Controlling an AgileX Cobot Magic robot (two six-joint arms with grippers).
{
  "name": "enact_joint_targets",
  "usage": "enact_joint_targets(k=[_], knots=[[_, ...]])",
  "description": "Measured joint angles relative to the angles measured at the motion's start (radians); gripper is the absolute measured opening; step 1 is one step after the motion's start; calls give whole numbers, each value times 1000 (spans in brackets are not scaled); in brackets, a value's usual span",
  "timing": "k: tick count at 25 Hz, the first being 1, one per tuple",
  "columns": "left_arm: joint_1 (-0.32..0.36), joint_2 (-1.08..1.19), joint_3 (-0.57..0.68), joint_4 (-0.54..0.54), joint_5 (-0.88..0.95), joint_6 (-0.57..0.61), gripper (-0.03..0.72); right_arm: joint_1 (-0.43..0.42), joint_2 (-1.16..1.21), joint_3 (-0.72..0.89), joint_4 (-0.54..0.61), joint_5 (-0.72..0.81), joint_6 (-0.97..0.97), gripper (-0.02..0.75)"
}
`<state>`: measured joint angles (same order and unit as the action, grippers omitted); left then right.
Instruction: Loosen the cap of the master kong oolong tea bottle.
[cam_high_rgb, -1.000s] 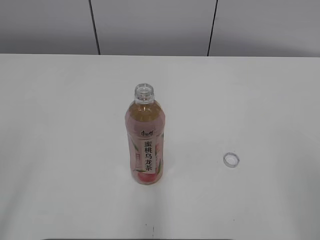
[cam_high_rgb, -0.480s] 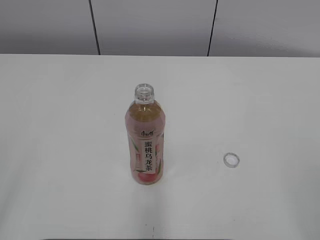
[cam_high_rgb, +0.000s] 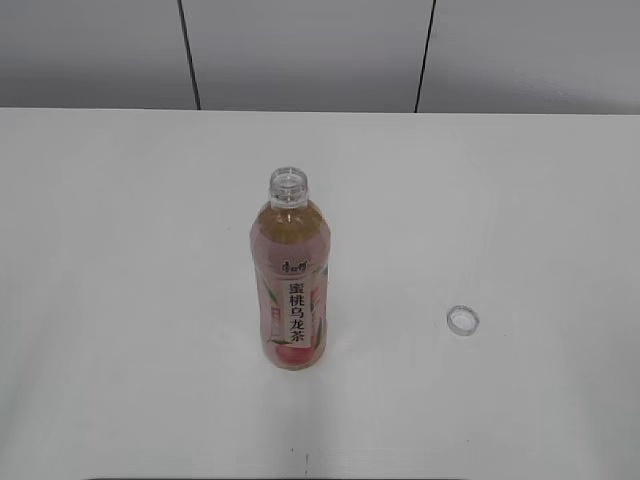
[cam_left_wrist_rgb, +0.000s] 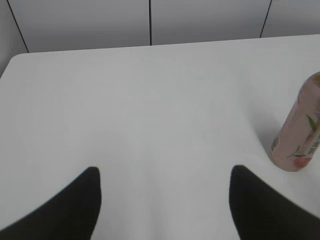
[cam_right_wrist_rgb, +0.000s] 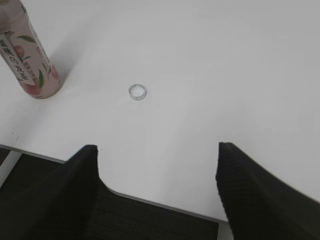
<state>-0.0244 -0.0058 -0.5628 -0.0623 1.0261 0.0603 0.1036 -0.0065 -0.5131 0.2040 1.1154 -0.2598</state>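
Observation:
The master kong oolong tea bottle (cam_high_rgb: 290, 290) stands upright in the middle of the white table, its neck open with no cap on it. It also shows in the left wrist view (cam_left_wrist_rgb: 299, 130) at the right edge and in the right wrist view (cam_right_wrist_rgb: 29, 55) at the upper left. The cap (cam_high_rgb: 462, 320) lies on the table to the bottle's right, open side up; it shows in the right wrist view (cam_right_wrist_rgb: 137, 92) too. My left gripper (cam_left_wrist_rgb: 165, 172) is open and empty over bare table. My right gripper (cam_right_wrist_rgb: 156, 150) is open and empty above the table's near edge. Neither gripper shows in the exterior view.
The white table (cam_high_rgb: 120, 250) ends at a grey panelled wall (cam_high_rgb: 300, 50) behind. Its near edge (cam_right_wrist_rgb: 150, 200) shows in the right wrist view, with dark floor below.

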Motion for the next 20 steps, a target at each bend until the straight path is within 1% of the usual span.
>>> enact_joint_targets(k=[13,20], knots=[[0,0,0,0,0,0,464,0,0,0,0,0,0,554],[0,0,0,0,0,0,449,0,0,0,-35,-1,17,554]])
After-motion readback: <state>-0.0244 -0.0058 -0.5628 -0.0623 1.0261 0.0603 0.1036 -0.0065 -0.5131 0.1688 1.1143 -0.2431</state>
